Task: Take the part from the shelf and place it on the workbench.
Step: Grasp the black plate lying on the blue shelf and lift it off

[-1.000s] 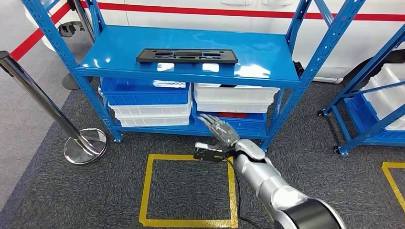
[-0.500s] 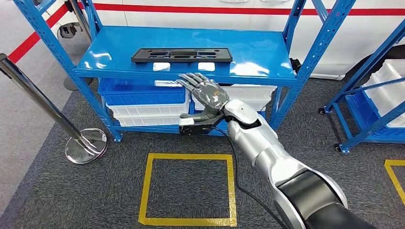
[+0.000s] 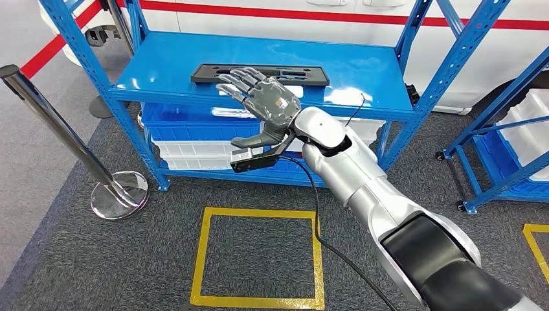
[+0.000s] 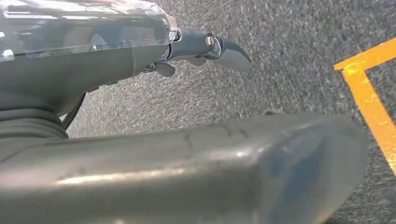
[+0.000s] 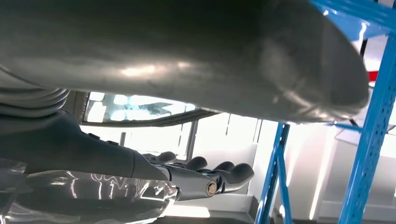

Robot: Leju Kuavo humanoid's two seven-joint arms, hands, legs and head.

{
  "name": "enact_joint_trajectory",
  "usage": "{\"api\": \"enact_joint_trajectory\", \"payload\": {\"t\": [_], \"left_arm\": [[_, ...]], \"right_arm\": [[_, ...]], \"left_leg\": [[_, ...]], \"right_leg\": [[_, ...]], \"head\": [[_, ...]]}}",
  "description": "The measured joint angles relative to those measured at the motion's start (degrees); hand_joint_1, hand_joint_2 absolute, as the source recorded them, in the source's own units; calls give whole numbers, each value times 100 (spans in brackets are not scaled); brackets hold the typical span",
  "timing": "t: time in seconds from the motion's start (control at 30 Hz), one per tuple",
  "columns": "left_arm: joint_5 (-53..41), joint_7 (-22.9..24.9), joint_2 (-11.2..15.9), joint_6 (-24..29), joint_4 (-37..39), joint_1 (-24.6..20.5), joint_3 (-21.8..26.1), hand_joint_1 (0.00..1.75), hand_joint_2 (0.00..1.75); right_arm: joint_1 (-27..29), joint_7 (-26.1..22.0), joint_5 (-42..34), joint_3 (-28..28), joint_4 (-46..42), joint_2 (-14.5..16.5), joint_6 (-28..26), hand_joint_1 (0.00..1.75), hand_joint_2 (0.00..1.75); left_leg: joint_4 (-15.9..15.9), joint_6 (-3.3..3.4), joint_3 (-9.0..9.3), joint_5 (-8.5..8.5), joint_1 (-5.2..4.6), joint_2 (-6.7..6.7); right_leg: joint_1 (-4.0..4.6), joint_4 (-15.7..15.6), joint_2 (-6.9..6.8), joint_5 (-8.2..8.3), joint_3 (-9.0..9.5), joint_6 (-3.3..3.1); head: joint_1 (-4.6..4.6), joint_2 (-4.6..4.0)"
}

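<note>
Since a second ago the right hand (image 3: 262, 103) has been raised from lower-bin level to the shelf (image 3: 162, 68) edge, fingers spread and nothing held, so grasping is judged imminent; one black part (image 3: 207, 71) is counted, flat on the top shelf, just beyond the fingertips.

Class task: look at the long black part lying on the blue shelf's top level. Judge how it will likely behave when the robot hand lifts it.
The black part looks moulded with cut-outs, so probably stiff and fairly light. It is long and flat, so it may tilt if gripped off-centre. The blue shelf is glossy, so a nudge from the open right hand could slide it.
</note>
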Motion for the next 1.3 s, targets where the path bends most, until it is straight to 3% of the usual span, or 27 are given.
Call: {"api": "enact_joint_trajectory", "payload": {"t": [0.07, 0.17, 0.2, 0.27, 0.33, 0.37, 0.4, 0.43, 0.5, 0.63, 0.7, 0.8, 0.83, 0.87, 0.9, 0.97, 1.0, 1.03, 1.1, 1.17, 1.23, 1.3], "left_arm": [[3, -1, -6, 4, 10, -4, 13, 0, 0], [13, -5, -7, 18, 12, 6, 52, 0, 0], [23, -8, -7, 26, 13, 7, 68, 0, 0], [43, -13, -6, 43, 14, 10, 92, 0, 0], [58, -19, -4, 59, 14, 25, 109, 0, 0], [63, -23, -3, 66, 14, 33, 118, 0, 0], [73, -29, -3, 74, 14, 39, 128, 0, 0], [79, -34, -2, 79, 14, 41, 137, 0, 0], [90, -43, 0, 89, 16, 34, 155, 0, 0], [103, -50, 5, 103, 20, 47, 207, 0, 0], [102, -50, 5, 110, 20, 53, 226, 0, 0], [111, -50, 7, 117, 20, 55, 236, 0, 0], [117, -53, 9, 119, 20, 62, 238, 0, 0], [124, -58, 12, 121, 20, 71, 240, 0, 0], [128, -67, 15, 125, 20, 80, 242, 0, 0], [129, -89, 17, 134, 22, 90, 244, 0, 0], [128, -97, 17, 139, 24, 86, 245, 0, 0], [128, -101, 18, 144, 25, 80, 246, 0, 0], [126, -98, 20, 148, 28, 69, 248, 0, 0], [123, -87, 26, 146, 29, 74, 249, 0, 0], [121, -80, 31, 146, 29, 74, 252, 0, 0], [121, -75, 33, 145, 29, 71, 261, 0, 0]], "right_arm": [[-13, 0, -7, 24, -2, -5, -6, 0, 0], [-32, -2, -22, 46, -20, -15, -15, 0, 0], [-48, -3, -34, 60, -27, -13, -19, 0, 0], [-74, -4, -65, 103, -21, -9, -26, 0, 0], [-75, -4, -98, 150, 1, -5, -29, 0, 0], [-77, -3, -117, 166, 13, 2, -32, 0, 0], [-82, -2, -135, 179, 22, 11, -37, 0, 0], [-91, -1, -150, 187, 30, 23, -41, 0, 0], [-127, 1, -173, 206, 47, 37, -50, 0, 0], [-170, 7, -201, 255, 73, 40, -58, 0, 0], [-199, 11, -226, 274, 80, 40, -61, 0, 0], [-209, 12, -278, 276, 108, 40, -61, 0, 0], [-199, 8, -300, 277, 123, 39, -61, 0, 0], [-192, 4, -324, 278, 138, 39, -61, 0, 0], [-192, -1, -348, 278, 151, 38, -62, 0, 0], [-212, -7, -386, 278, 167, 38, -69, 0, 0], [-227, -9, -402, 278, 175, 38, -80, 0, 0], [-236, -10, -414, 280, 184, 38, -96, 0, 0], [-241, -13, -429, 286, 205, 37, -140, 0, 0], [-240, -15, -445, 292, 219, 39, -175, 0, 0], [-252, -15, -456, 303, 227, 49, -194, 0, 0], [-242, -15, -459, 325, 240, 56, -204, 0, 0]], "left_leg": [[-14, -51, -8, -3, 2, 1], [87, -133, -26, -97, -4, 9], [299, -157, -116, -213, -5, 15], [1034, -195, -485, -529, 15, 25], [1560, -231, -802, -633, 34, 30], [1522, -245, -821, -525, 41, 34], [1250, -252, -719, -317, 49, 40], [842, -253, -546, -84, 57, 50], [173, -218, -222, 156, 49, 62], [-13, -81, -121, 114, 31, 38], [-46, -16, -73, 101, 44, 36], [-57, 41, -22, 50, 36, 38], [-56, 46, 0, 27, 33, 34], [-56, 46, 30, 3, 31, 26], [-55, 39, 70, -25, 30, 16], [-58, 12, 159, -90, 26, 1], [-58, -10, 182, -117, 22, -4], [-63, -35, 192, -136, 20, -5], [-88, -95, 194, -159, 23, -7], [-46, -152, 197, -222, 30, 7], [381, -188, 5, -417, 32, 27], [1147, -208, -429, -667, 36, 34]], "right_leg": [[37, -163, 2, 3, 69, -38], [3, -273, -6, 28, 156, -103], [-15, -315, -14, 34, 199, -128], [-16, -333, -31, 14, 244, -169], [-11, -323, -34, -19, 267, -179], [-13, -313, -32, -39, 282, -173], [-18, -297, -28, -67, 303, -160], [-24, -273, -26, -105, 327, -143], [-10, -211, -20, -179, 341, -88], [-8, -176, -26, -248, 338, 21], [-22, 96, -19, -404, 221, 80], [-51, 1233, -13, -817, -425, 140], [-62, 1490, -13, -835, -609, 147], [-70, 1524, -13, -734, -686, 146], [-75, 1312, -13, -524, -638, 137], [-67, 486, -9, -31, -306, 96], [-51, 122, -6, 107, -152, 70], [-32, -102, -3, 161, -58, 44], [1, -215, 0, 113, -19, -8], [-25, -271, 2, 96, 50, -66], [-48, -333, 0, 63, 159, -127], [-26, -336, -6, -7, 239, -170]], "head": [[0, 0], [-1, 0], [-1, 0], [-2, 0], [-2, 0], [-2, 0], [-2, 0], [-2, 0], [-2, 0], [-1, 0], [-1, 0], [0, 0], [0, 0], [0, 0], [0, 0], [0, 0], [1, 0], [1, 0], [1, 0], [1, 0], [0, 0], [0, 0]]}}
